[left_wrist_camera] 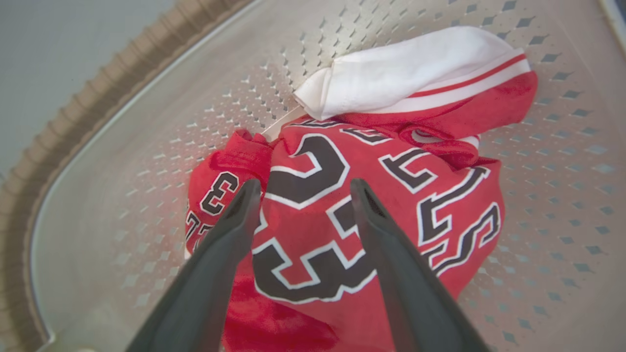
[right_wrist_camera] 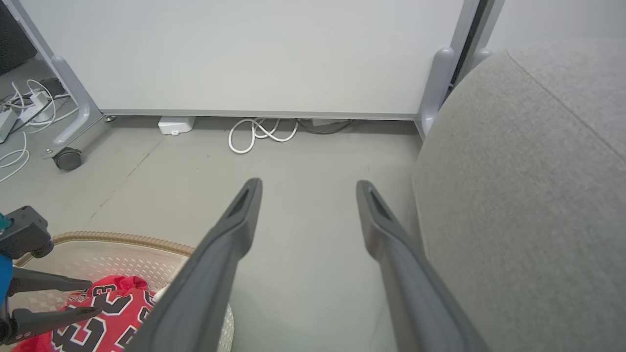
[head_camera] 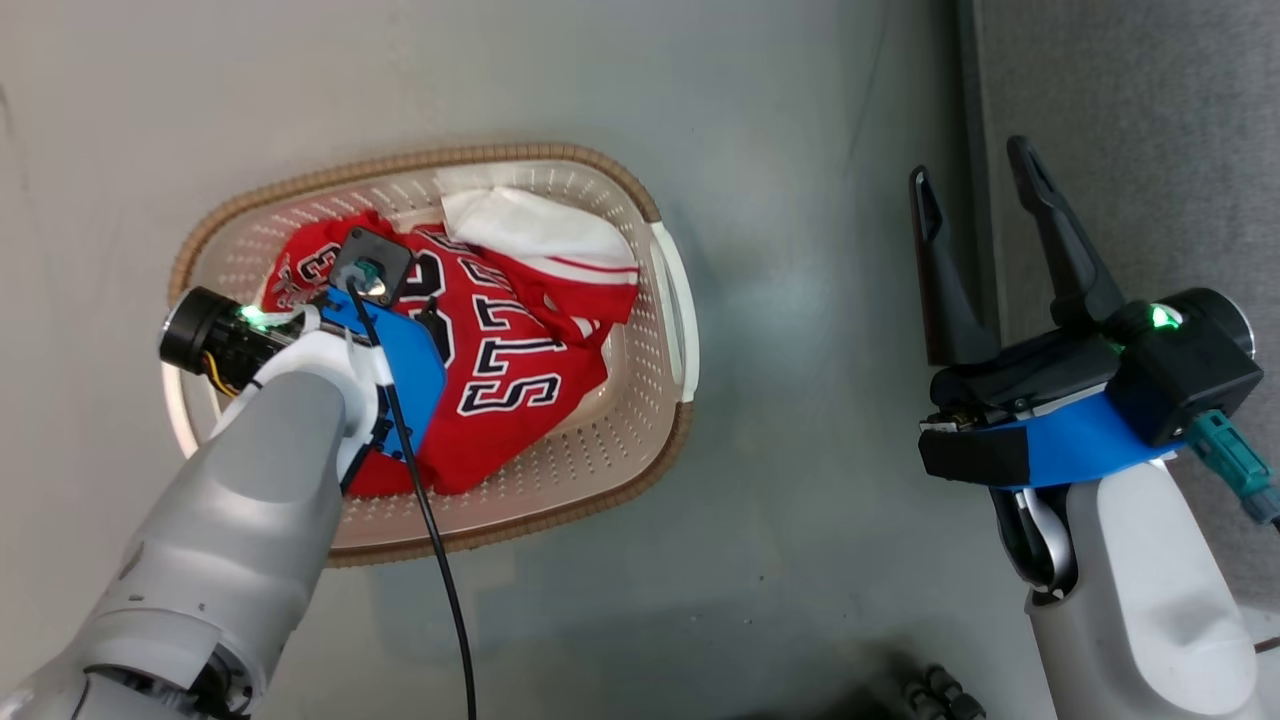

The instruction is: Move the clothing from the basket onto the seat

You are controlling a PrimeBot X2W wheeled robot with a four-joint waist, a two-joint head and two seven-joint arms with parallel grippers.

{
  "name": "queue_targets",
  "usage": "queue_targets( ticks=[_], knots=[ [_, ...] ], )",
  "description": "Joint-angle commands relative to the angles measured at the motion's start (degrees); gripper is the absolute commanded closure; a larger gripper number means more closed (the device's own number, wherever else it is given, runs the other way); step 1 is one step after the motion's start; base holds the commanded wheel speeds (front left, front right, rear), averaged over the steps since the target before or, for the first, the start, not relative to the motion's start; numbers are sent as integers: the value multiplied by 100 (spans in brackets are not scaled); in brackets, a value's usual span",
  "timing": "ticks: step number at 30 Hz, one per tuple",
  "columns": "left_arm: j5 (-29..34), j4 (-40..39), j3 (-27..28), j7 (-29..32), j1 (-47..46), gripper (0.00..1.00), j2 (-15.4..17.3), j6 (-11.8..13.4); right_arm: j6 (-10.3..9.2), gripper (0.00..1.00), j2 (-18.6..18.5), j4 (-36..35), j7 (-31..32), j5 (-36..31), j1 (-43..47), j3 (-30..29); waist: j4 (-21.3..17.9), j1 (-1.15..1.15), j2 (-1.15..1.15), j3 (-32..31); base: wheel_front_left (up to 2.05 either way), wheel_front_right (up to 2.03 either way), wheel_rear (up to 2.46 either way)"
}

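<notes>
The cream perforated basket [head_camera: 655, 330] with its brown rim stands on the floor. In it lies the crumpled red jersey [head_camera: 500, 360] with black, white-outlined numbers and letters. A white and red-striped fold [head_camera: 545, 240] rests on its far side; whether that is a second garment, I cannot tell. My left gripper [left_wrist_camera: 305, 188] is open just above the jersey [left_wrist_camera: 313, 230], one finger on each side of the "23". The grey woven seat [head_camera: 1150, 120] is at the right. My right gripper [head_camera: 975, 165] is open and empty over the floor beside the seat [right_wrist_camera: 528, 195].
A white partition panel [right_wrist_camera: 244, 54] on wheeled legs stands beyond the basket [right_wrist_camera: 112, 239]. White cables [right_wrist_camera: 261, 132] coil at its foot, with more cables and a power strip [right_wrist_camera: 7, 120] at the far left. Bare grey floor [head_camera: 800, 250] lies between basket and seat.
</notes>
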Motion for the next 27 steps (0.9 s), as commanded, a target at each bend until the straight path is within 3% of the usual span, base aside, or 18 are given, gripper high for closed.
queue_targets(
  ticks=[1, 19, 20, 21, 22, 27],
  knots=[
    [-32, 34, -31, 67, -112, 0, 56, -3, 1, 0, -9, -57, -20, -36, -96, -17, -29, -1, 0, 233, 0, 0, 0],
    [-301, 156, -485, 805, -425, 0, 10, -3, 1, 0, -9, -398, -20, -108, -154, -68, -9, -1, 0, 805, 0, 0, 0],
    [-290, 159, -532, 826, -426, 53, 16, -3, 1, 0, -9, -412, -20, -103, -162, -66, -14, -1, 0, 815, 0, 0, 0],
    [-261, 157, -575, 776, -442, 83, 20, -3, 1, 0, -9, -426, -20, -103, -165, -68, -16, -1, 0, 823, 0, 0, 0],
    [-264, 159, -595, 766, -451, 100, 25, -3, 1, 0, -9, -435, -20, -102, -164, -73, -18, -1, 0, 830, 0, 0, 0],
    [-369, 166, -710, 771, -435, 100, 20, -3, 1, 0, -9, -411, -20, -104, -164, -94, -9, -1, 0, 800, 0, 0, 0]
  ],
)
